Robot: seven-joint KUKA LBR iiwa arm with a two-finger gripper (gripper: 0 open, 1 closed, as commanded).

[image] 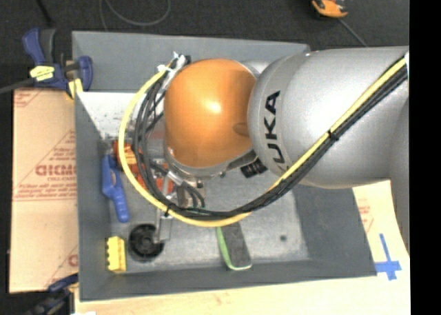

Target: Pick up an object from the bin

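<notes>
My gripper [165, 228] comes down from under the orange wrist cover in the front left part of the bin. Its tip sits right beside a round black object [143, 242], at that object's right edge; whether they touch I cannot tell. A yellow block [116, 253] lies just left of the black object, in the front left corner. A blue handled tool [114, 187] lies along the left wall, behind both. A grey strip with a green edge [234, 245] lies on the floor to the gripper's right.
The arm and its orange cover with looping cables hide the middle and back of the bin. Bare grey floor shows at the front right, around the strip. The left and front walls stand close to the gripper.
</notes>
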